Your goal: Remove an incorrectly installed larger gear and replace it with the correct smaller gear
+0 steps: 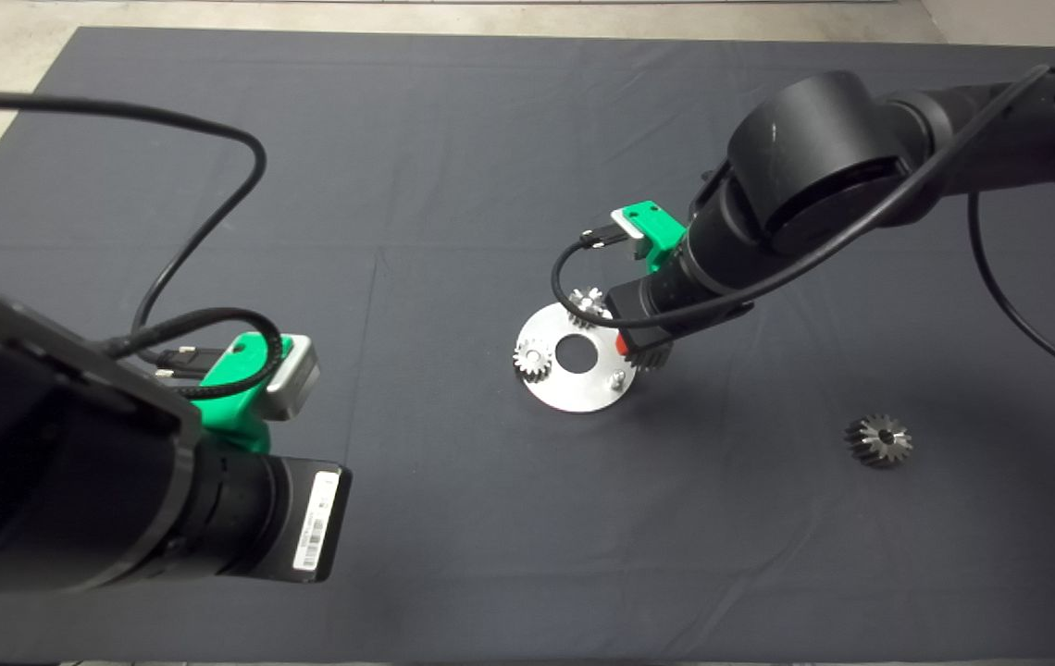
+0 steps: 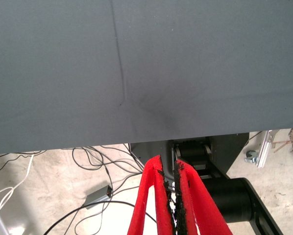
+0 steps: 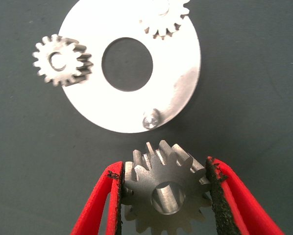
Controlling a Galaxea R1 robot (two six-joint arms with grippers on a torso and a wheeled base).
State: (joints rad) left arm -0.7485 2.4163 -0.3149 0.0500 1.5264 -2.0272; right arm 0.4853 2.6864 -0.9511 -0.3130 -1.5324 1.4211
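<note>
now right gripper clamps smaller gear by its teeth, bore open toward camera, just beside silver plate. bare pin at plate rim sits straight ahead of gear, close, not yet under bore. larger gear lies on surface, well apart. left gripper parked off mat edge, fingers nearly closed, empty.

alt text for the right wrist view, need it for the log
The right gripper holds the smaller gear between its two red fingers, just short of a round silver plate lying on the dark mat. The plate has a large centre hole, two silvery gears at its edge and one bare peg nearest the held gear.
</note>
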